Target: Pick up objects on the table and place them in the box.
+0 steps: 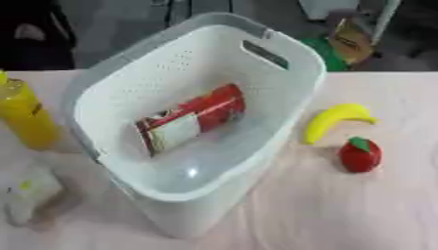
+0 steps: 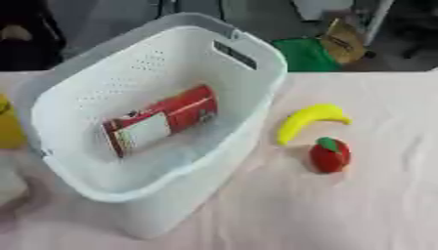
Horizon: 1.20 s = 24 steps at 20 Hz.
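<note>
A pale pink cloth covers the bench (image 1: 359, 215), and beyond its far edge lies a dim grey floor with dark shapes, a patch of green and a brown object in the upper right.

A white plastic basket (image 1: 282, 141), which serves as the box, stands in the middle of the bench. Its walls are dotted with small holes, and a slot handle is cut into the far rim. Inside it, on the bottom, a red packet (image 1: 190, 119) with a white label panel lies on its side, running from the near left towards the far right.

To the right of the basket, on the cloth, a yellow banana (image 1: 335, 120) lies near the basket's wall but apart from it. Just in front of the banana, a little further right, is a red apple-like fruit with a green leaf (image 1: 360, 154). The two are close together but do not touch.

On the left of the basket a yellow bottle (image 1: 26, 117) stands upright at the edge of the view. Below it, near the lower left corner, lies a pale whitish object (image 1: 30, 195) with a small yellow mark; its kind cannot be made out.

Neither hand of the robot shows in either view, so whether their fingers are apart or together cannot be told.
</note>
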Available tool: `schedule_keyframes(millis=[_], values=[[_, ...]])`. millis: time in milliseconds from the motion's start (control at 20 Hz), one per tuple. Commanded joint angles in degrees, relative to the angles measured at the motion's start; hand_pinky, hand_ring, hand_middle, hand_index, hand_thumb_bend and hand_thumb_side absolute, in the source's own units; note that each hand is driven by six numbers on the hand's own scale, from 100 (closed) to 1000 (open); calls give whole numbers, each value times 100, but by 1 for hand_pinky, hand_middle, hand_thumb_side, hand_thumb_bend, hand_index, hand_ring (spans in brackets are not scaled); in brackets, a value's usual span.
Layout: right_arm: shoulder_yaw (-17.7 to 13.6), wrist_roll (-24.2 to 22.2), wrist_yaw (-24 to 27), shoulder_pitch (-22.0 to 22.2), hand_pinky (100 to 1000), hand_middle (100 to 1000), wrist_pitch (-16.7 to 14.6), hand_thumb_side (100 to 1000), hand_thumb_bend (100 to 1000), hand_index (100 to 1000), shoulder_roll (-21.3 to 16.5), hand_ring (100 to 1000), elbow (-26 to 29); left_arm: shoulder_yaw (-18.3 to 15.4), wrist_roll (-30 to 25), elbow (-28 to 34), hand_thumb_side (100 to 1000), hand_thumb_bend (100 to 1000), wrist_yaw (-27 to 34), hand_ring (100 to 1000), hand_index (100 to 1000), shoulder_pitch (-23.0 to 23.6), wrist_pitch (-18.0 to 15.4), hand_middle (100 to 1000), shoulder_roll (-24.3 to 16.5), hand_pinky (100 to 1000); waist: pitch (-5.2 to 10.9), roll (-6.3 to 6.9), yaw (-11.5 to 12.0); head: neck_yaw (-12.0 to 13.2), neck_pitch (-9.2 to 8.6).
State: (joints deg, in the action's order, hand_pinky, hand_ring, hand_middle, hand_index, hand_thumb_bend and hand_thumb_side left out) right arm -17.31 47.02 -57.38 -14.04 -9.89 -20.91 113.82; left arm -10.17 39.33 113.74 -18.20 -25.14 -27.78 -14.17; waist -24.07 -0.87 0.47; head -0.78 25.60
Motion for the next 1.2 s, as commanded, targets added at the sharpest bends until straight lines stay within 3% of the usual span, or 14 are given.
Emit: schedule_keyframes(millis=[50,700,900,950,1050,1200], values=[[-53,-11,44,0,692,503,-8,650,100,648,-164,545,77,-41,184,85,1000,113,-3,575,742,-51,-190,603,-109,678,149,-15,1,10,-46],[-42,-48,52,3,695,512,-9,654,100,659,-177,554,77,-36,188,85,1000,110,-7,573,740,-63,-193,600,-115,677,161,-34,15,18,-55],[2,-186,71,57,700,542,70,659,100,687,-514,580,77,-33,185,85,1000,110,-9,573,740,-57,-189,600,-120,677,178,-48,12,3,-27],[74,-483,40,123,732,681,172,709,100,801,-828,680,77,-28,178,85,1000,109,-10,573,741,-53,-185,601,-122,678,190,-71,20,-23,-24],[178,-1252,10,139,737,719,468,724,100,828,-1319,705,77,-20,162,85,1000,109,-9,573,740,-47,-178,600,-119,678,211,-89,35,-49,-14],[279,-2106,-35,113,739,745,722,742,100,851,-1726,722,77,-18,151,85,1000,109,-5,573,740,-45,-175,600,-118,678,225,-100,50,-62,-6]])
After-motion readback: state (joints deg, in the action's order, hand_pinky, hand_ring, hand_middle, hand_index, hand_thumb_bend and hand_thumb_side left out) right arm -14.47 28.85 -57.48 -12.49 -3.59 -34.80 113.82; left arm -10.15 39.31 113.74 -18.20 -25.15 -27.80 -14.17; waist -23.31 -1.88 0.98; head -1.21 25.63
